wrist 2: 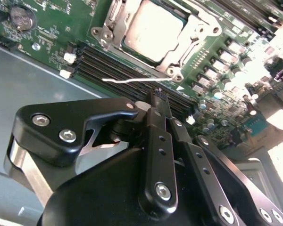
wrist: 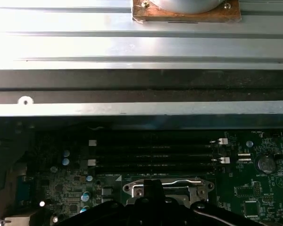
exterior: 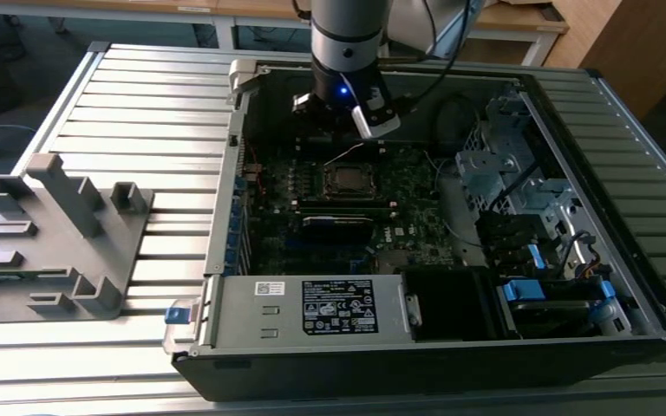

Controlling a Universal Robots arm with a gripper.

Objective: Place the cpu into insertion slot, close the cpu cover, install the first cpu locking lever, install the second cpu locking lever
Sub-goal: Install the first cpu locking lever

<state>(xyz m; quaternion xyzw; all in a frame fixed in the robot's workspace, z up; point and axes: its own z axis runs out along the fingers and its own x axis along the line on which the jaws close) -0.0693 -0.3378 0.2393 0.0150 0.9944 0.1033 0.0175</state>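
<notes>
The cpu (wrist 2: 153, 30), a dull silver square, lies in the insertion slot (exterior: 349, 178) on the green motherboard. The cpu cover (wrist 2: 194, 29) lies flat around it as a silvery frame. A thin wire locking lever (wrist 2: 127, 80) stands free beside the socket, its end close to my fingertips; in the exterior view the lever (exterior: 345, 154) sticks up just behind the socket. My black gripper (wrist 2: 158, 96) hangs over the memory slots next to the socket, shut, with nothing seen between its fingers. In the first wrist view the gripper (wrist: 153, 188) overlaps the socket's near edge.
The motherboard sits inside an open computer case (exterior: 223, 199) on a slatted metal table. A grey power-supply box (exterior: 310, 303) fills the case's front. A drive cage (exterior: 506, 165) with cables stands at the exterior view's right. A grey fixture (exterior: 55, 234) lies outside at the left.
</notes>
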